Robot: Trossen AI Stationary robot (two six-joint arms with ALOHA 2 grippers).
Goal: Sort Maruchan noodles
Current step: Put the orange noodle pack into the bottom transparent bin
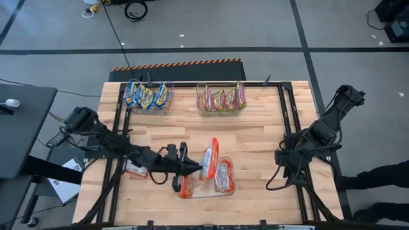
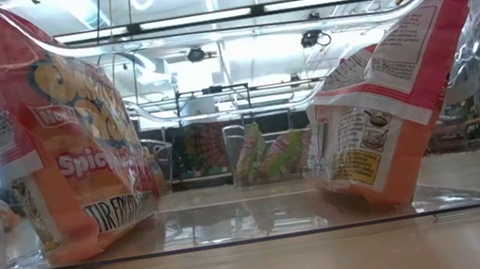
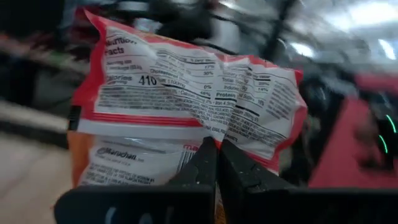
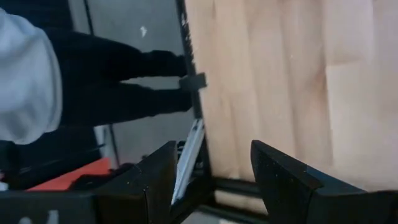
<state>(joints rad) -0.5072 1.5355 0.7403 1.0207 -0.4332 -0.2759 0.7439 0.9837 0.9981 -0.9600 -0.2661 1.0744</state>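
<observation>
The left gripper (image 1: 199, 167) was stretched high over the tabletop (image 1: 255, 137), fingers (image 3: 200, 168) clamped on a red packet (image 3: 186, 109); the right gripper (image 4: 208, 165) was parked at the tabletop's right edge, fingers spread.

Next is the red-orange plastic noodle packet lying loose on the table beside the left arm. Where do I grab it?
Take the red-orange packet by its exposed edge, coming straight down. It lies flat on the wooden table, so only an edge offers a pinch, and the left arm covers its inner side.
</observation>
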